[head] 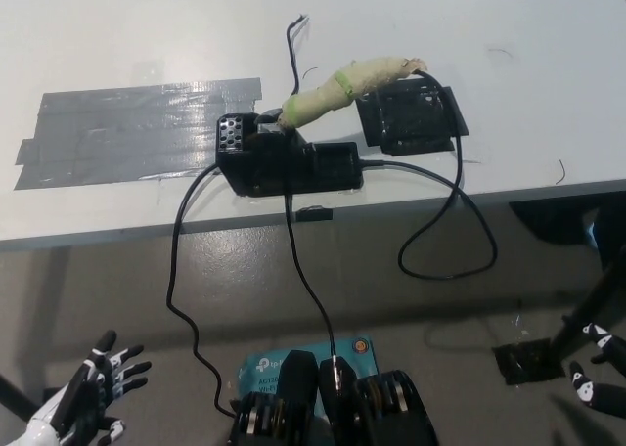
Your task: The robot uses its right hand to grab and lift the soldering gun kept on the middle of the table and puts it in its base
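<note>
The soldering gun (344,85), wrapped in pale tape with a green band, lies tilted on the white table (117,35). Its tip end rests in the black base (284,159) and its rear lies over a black pad (409,118). A black cord (445,241) loops from it off the table edge. My black right hand (597,368) hangs low at the bottom right, below the table, fingers apart and holding nothing. My white left hand (83,397) rests at the bottom left, fingers spread, also below the table.
A wide patch of grey tape (127,133) covers the table left of the base. Black cables (181,289) hang from the base toward the floor. A dark stand foot (523,360) sits on the floor near the right hand.
</note>
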